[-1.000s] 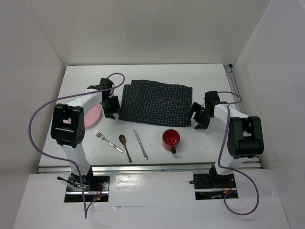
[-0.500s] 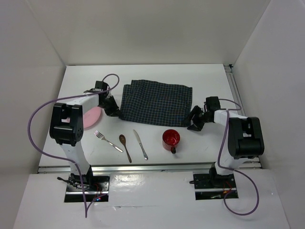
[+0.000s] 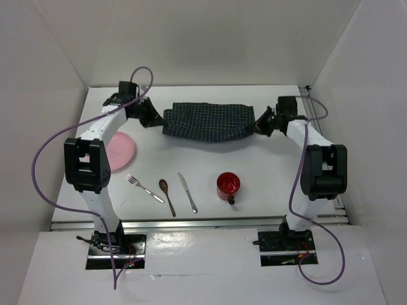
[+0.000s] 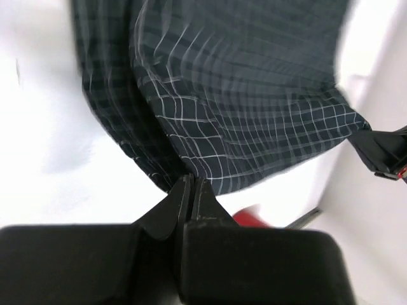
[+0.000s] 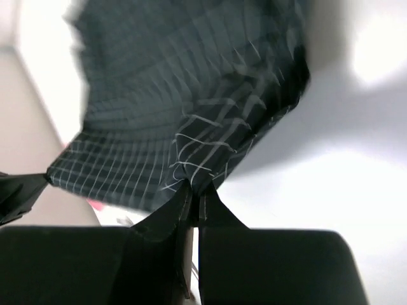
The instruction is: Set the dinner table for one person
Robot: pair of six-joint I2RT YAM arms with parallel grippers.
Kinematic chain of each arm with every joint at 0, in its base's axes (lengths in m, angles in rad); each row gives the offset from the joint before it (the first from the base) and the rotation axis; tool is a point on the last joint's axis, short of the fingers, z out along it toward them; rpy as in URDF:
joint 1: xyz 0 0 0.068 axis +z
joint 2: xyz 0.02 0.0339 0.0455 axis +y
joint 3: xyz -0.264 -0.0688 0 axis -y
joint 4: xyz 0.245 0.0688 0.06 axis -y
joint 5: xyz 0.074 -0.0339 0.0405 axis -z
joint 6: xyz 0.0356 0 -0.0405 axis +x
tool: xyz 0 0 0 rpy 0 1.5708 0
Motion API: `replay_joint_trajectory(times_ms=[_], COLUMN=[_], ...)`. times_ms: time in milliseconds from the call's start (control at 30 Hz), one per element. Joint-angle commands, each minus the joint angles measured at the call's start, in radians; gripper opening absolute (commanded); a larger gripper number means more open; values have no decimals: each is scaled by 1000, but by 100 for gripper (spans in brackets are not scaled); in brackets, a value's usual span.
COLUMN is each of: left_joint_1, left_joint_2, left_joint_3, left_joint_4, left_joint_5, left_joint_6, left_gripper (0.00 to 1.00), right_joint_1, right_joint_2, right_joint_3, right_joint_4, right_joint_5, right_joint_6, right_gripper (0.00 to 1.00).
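Left hand (image 3: 150, 118) & right hand (image 3: 259, 124) each clench a corner of the checked cloth (image 3: 206, 122), light, limp, stretched btwn them over the rigid table (image 3: 267, 171) below; corners look the best hold.

Checked cloth (image 3: 206, 122) goes from lying flat to hanging stretched between 2 arms.
Within 1 second the left gripper (image 3: 154, 119) and right gripper (image 3: 257, 125) move from its near corners toward the far side of the worktop (image 3: 267, 171). Each is now clamped on the fabric, which shows as a narrower band. The left arm still overlaps the pink plate (image 3: 119, 151).
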Motion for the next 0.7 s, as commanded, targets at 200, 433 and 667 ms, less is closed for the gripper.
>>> replay_joint_trajectory(times_ms=[200,433,667], left_joint_1=[80,99,-58], left_joint_2=[-243,-597,-348], left_joint_3=[161,-540,-385], left_joint_4=[-22,294,72], left_joint_5=[57,28,-85], left_joint_6=[7,-65,11], left_gripper=[0,0,2], right_joint_1=[-7,-7,-7], right_joint_2=[-166,-327,-328], right_joint_3=[138,-279,-381], right_joint_4=[-50,43,33], right_joint_5=[62,28,57], right_joint_6=[-46,-37,-84], right_gripper=[0,0,0])
